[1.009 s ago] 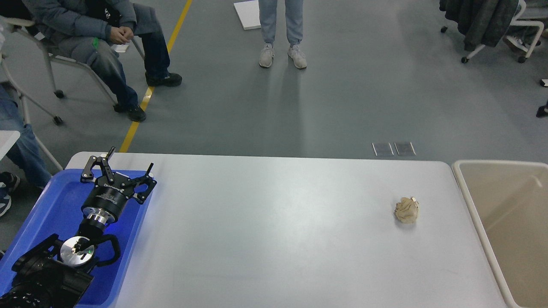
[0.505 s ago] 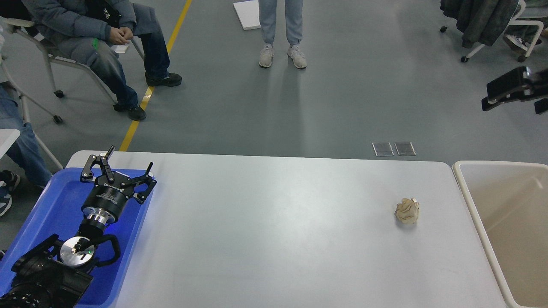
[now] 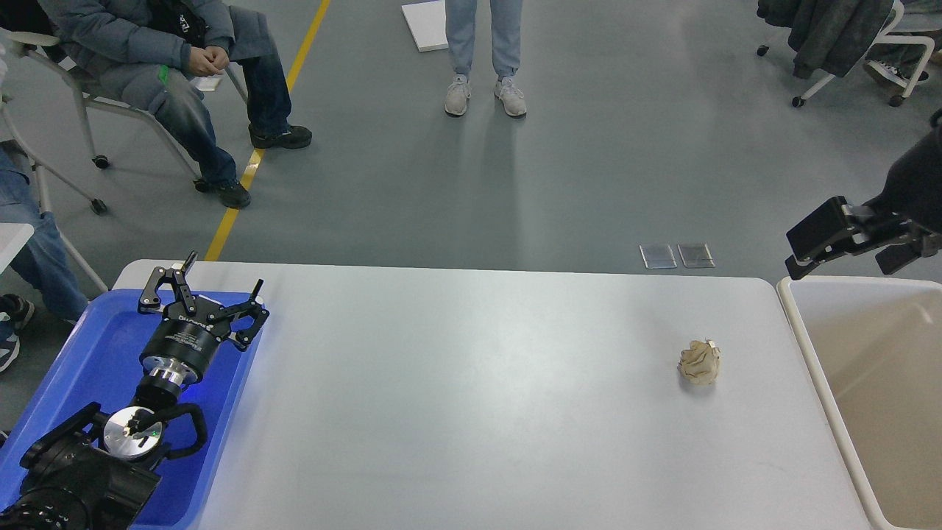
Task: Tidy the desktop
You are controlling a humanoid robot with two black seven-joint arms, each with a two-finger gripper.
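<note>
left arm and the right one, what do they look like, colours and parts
The left gripper is black, with two linked fingers on a round black body that bears white lettering. A silver collar and a shiny silver disc sit on the black arm behind it. The right gripper shows only blocky black parts.

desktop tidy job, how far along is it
Nearly clear: the desktop bears only one crumpled paper ball near its right end. Nothing is in hand: the left gripper is open and empty over the blue tray, and the right gripper is high over the beige bin's far rim. Left: probably lifting the ball into that bin.
</note>
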